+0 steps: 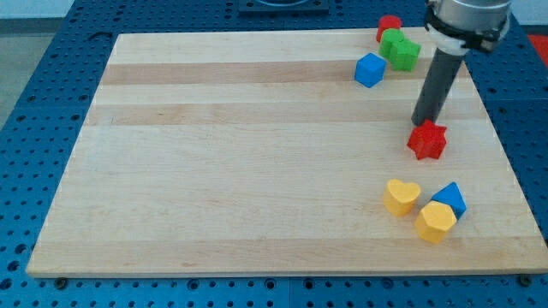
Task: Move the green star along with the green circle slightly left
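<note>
The green star (407, 56) lies near the board's top right corner. The green circle (391, 38) touches it on its upper left. A red circle (389, 25) sits just above the green circle at the board's top edge. My tip (421, 123) stands below and to the right of the green pair, well apart from them. It is right at the top edge of a red star (427, 141).
A blue cube (370, 69) lies just left of and below the green star. A yellow heart (401, 196), a blue triangle (450, 198) and a yellow hexagon (436, 222) cluster at the lower right. The wooden board (240, 154) rests on a blue perforated table.
</note>
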`<state>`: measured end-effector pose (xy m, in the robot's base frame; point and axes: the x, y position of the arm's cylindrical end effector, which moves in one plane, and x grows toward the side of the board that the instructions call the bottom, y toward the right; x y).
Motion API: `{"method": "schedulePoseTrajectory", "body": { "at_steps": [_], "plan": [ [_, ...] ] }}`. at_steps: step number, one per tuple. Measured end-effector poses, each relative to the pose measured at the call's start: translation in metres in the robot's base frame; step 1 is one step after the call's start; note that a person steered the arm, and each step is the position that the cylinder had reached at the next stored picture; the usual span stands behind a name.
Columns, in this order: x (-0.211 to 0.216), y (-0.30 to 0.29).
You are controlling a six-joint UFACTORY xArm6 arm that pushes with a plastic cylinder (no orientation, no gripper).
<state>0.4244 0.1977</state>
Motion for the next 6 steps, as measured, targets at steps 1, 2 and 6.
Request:
{"method": "schedulePoseTrajectory", "body": {
  "at_steps": [1, 2, 6],
  "plan": [
    [0.04, 0.0],
    [0.065, 0.0],
    [-0.082, 0.069]
  ]
}}
